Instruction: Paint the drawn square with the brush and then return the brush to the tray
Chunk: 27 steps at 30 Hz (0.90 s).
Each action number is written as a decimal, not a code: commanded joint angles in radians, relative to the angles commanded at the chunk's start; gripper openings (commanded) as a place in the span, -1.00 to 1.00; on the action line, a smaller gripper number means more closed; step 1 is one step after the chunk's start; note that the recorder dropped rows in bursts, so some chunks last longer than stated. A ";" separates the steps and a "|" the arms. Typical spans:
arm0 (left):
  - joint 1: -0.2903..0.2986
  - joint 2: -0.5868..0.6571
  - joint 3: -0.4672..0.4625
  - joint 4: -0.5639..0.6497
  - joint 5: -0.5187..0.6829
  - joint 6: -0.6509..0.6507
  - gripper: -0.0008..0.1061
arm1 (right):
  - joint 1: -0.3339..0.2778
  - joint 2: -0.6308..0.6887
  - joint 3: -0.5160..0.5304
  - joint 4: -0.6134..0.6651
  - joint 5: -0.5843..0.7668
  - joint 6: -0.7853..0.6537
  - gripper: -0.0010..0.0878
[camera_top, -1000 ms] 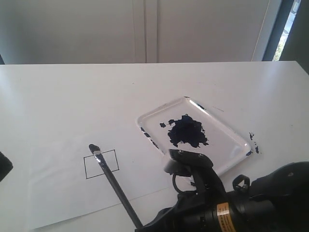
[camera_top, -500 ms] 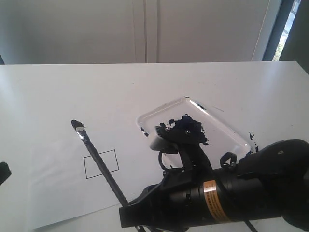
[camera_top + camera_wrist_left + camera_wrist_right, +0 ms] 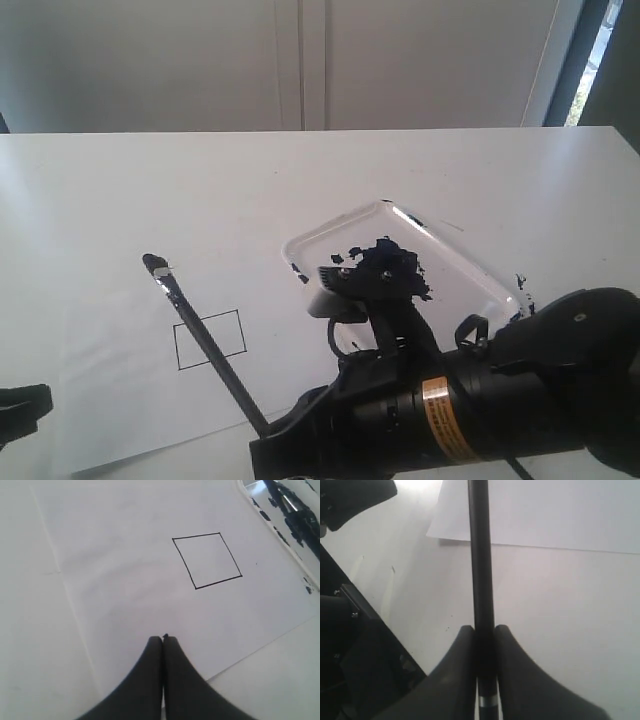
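While my right gripper (image 3: 485, 630) clamps the long thin black-handled brush (image 3: 207, 345), its shaft slants away from me across the small black-lined drawn square (image 3: 207, 560). The stained tip lies beyond the square's far left corner, so I judge I must draw it back. The clear glossy plastic tray (image 3: 465, 285) sits off to the right. My left gripper (image 3: 163, 639) is pinched together on nothing.

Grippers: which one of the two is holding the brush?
The right gripper: it pinches the brush by its black handle. The left gripper is shut on nothing, off to the left of the paper sheet.
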 joint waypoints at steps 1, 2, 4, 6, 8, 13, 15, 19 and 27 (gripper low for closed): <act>0.000 0.021 -0.010 0.000 0.000 0.000 -0.99 | 0.000 0.000 0.000 0.009 -0.011 0.000 -0.98; 0.000 0.042 -0.021 0.000 0.000 0.000 -0.99 | 0.000 0.000 0.004 0.025 -0.021 0.000 -0.98; 0.000 0.083 -0.042 0.002 0.000 0.000 -0.99 | 0.000 0.000 0.021 0.059 -0.024 0.000 -0.98; 0.000 0.122 -0.060 0.005 0.000 0.005 -0.99 | 0.000 0.000 0.034 0.061 -0.017 0.000 -0.98; 0.000 0.159 -0.074 0.005 0.000 0.017 -0.99 | 0.000 0.000 0.055 0.064 -0.015 0.000 -0.98; 0.000 0.260 -0.115 0.005 -0.003 0.043 -0.99 | 0.000 0.000 0.086 0.079 -0.027 0.000 -0.98; 0.000 0.298 -0.131 0.005 -0.010 0.044 -0.99 | 0.000 0.000 0.089 0.088 -0.046 0.000 -0.98; -0.002 0.364 -0.168 0.005 -0.015 0.044 -0.99 | 0.000 -0.002 0.091 0.105 -0.087 0.000 -0.98; -0.002 0.563 -0.288 -0.010 -0.011 0.043 -0.99 | 0.000 -0.002 0.091 0.164 -0.111 0.000 -0.98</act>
